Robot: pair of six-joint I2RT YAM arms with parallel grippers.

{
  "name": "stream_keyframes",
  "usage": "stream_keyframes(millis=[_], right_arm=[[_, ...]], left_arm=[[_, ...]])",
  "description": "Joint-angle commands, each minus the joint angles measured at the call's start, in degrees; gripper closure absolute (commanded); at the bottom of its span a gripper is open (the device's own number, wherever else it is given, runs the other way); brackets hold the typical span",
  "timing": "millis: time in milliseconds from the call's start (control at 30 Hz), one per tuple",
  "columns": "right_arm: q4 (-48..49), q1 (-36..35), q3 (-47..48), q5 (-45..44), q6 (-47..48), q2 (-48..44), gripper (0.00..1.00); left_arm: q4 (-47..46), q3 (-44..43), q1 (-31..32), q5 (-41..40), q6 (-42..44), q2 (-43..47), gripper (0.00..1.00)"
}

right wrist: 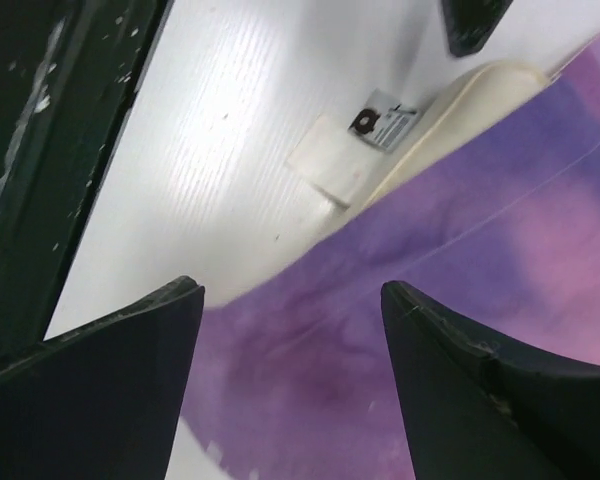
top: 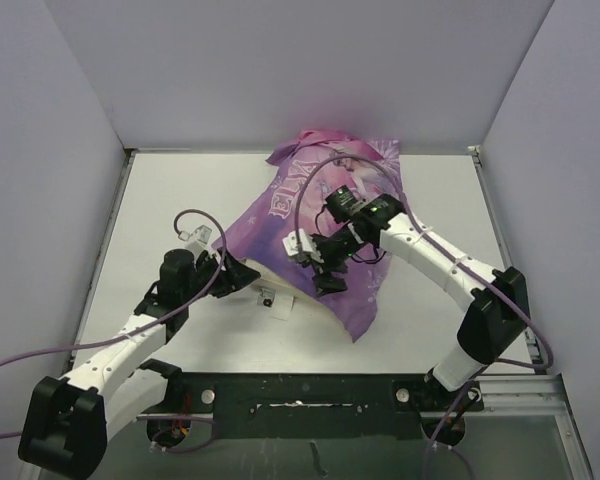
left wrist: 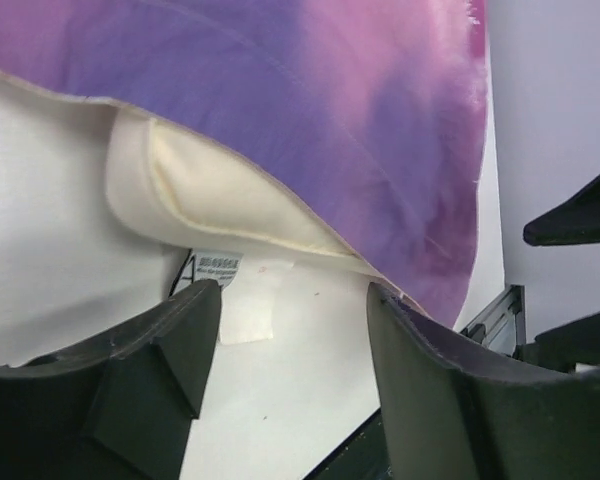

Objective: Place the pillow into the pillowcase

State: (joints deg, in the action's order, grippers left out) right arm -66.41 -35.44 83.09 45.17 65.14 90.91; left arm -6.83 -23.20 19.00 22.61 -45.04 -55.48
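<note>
Purple pillowcase is thin, limp; pinch its hem beside the soft pillow. Left gripper and right gripper gape, empty.

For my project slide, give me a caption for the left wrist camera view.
Open left end effector facing a cream corner of the pillow and its tag, peeking from under the purple pillowcase.
</note>
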Motion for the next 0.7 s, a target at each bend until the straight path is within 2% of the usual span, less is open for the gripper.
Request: stream_keyframes(millis=[0, 133, 267, 333, 433, 533, 567, 600, 667], right_arm=[[23.2, -5.41, 1.76, -11.55, -24.64, 5.15, 0.26], [29.23, -5.61, 6.31, -17.8, -31.29, 11.86, 0.27], [31.65, -5.65, 7.53, -20.64, -31.17, 16.14, 0.29], [31.01, -5.61, 7.93, -20.47, -31.05, 17.34, 0.36], [29.49, -5.61, 8.15, -19.04, -30.96, 17.55, 0.55], [26.76, -5.65, 9.46, -14.69, -30.27, 16.65, 0.94], [25.6, -5.6, 10.28, -11.52, -29.82, 15.9, 1.0], [24.5, -5.65, 11.13, -9.71, -29.51, 15.16, 1.0], [21.06, -5.6, 13.24, -0.61, -27.83, 13.86, 1.0]], left_arm=[[-0.09, 3.07, -0.63, -3.63, -4.5, 0.87, 0.48], [-4.25, 4.69, -0.68, -2.23, -8.35, -2.85, 0.63], [-13.52, 5.88, -0.7, -0.61, -10.8, -9.43, 0.68], [-16.79, 5.17, -0.72, 0.02, -10.86, -12.85, 0.69], [-19.8, 3.44, -0.65, 0.29, -10.48, -17.53, 0.69], [-22.8, 2.39, -0.68, 0.37, -10.6, -21.61, 0.7], [-23.66, 2.04, -0.69, 0.19, -10.6, -22.8, 0.7], [-24.6, 1.68, -0.65, 0.08, -10.53, -23.93, 0.7], [-26.53, 0.77, -0.66, -0.1, -10.44, -26.37, 0.71]])
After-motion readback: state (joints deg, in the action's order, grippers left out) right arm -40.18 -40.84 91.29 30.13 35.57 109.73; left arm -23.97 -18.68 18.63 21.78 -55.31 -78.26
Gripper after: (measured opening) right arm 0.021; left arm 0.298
